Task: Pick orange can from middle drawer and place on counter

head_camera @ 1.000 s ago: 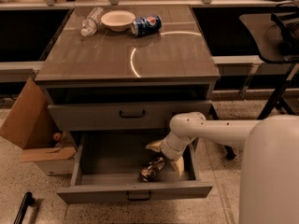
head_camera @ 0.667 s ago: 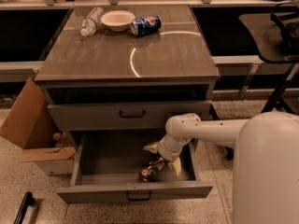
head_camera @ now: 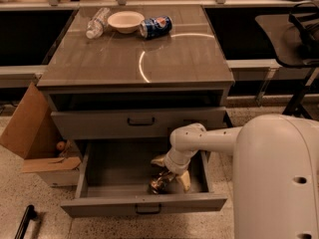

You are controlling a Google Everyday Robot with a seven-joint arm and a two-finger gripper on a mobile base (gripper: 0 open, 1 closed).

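Observation:
A drawer (head_camera: pixel 142 206) is pulled open at the bottom of the grey cabinet. The crushed orange can (head_camera: pixel 158 183) lies on the drawer floor near the front, right of centre. My gripper (head_camera: pixel 168 173) reaches down into the drawer from the right, directly over the can, with a pale finger (head_camera: pixel 184 181) at the can's right and another (head_camera: pixel 159 160) behind it. The counter (head_camera: pixel 134 49) is the glossy grey-brown cabinet top with a curved bright reflection.
On the counter's far edge lie a clear plastic bottle (head_camera: pixel 96 23), a white bowl (head_camera: pixel 125 21) and a blue Pepsi can (head_camera: pixel 155 26). The drawer above (head_camera: pixel 139 122) is closed. An open cardboard box (head_camera: pixel 35 136) stands left of the cabinet. A dark chair (head_camera: pixel 299 39) is at the right.
My arm has shifted slightly left and lower over the orange can. The can has not visibly moved.

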